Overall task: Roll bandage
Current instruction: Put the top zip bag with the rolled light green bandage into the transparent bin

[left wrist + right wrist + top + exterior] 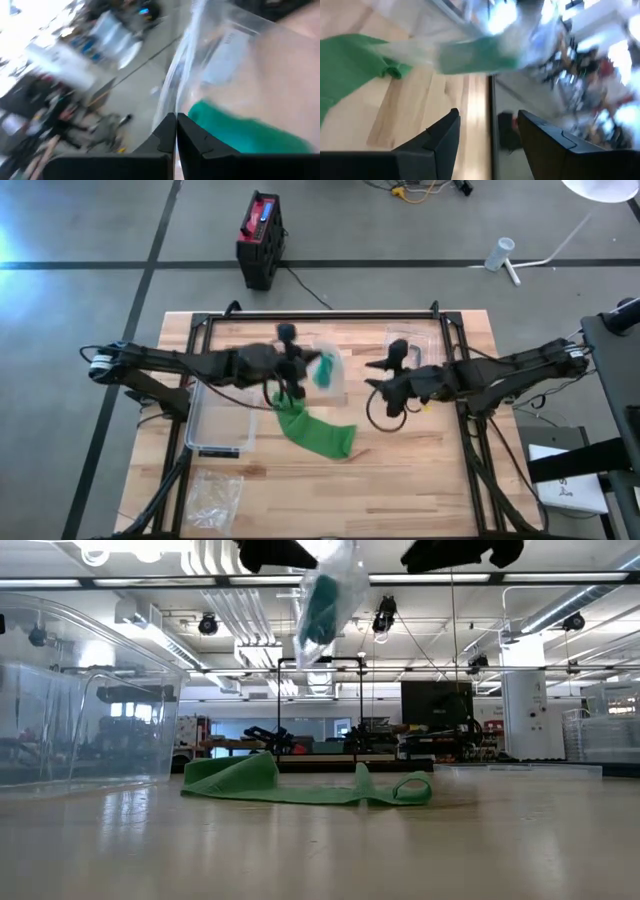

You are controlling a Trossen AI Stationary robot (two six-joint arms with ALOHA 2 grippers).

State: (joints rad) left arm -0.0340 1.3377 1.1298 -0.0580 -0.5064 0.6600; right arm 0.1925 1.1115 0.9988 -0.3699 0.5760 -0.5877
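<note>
A clear plastic bag (pixel 326 368) with a green bandage roll (pixel 240 131) inside is lifted above the table's middle, and my left gripper (pixel 300 370) is shut on it. In the low view the bag (pixel 326 595) hangs high over the table. A loose green bandage (pixel 316 430) lies flat and partly crumpled on the wood below it. My right gripper (pixel 375 377) stands open just right of the bag with nothing between its fingers (pixel 445 137); the bag (pixel 470 55) shows ahead of it. My left gripper pinches the clear bag's thin edge (pixel 176 102) between its two shut fingers (pixel 165 135), coming roughly level from the table's left. The bag is lifted clear of the table and hangs tilted from the hold, with the green roll inside it.
A clear plastic bin (pixel 221 420) stands left of the loose bandage, under my left arm. Another clear container (pixel 420 345) sits at the far right, and a small clear bag (pixel 214 496) lies at the near left corner. Bare wood lies at the near right.
</note>
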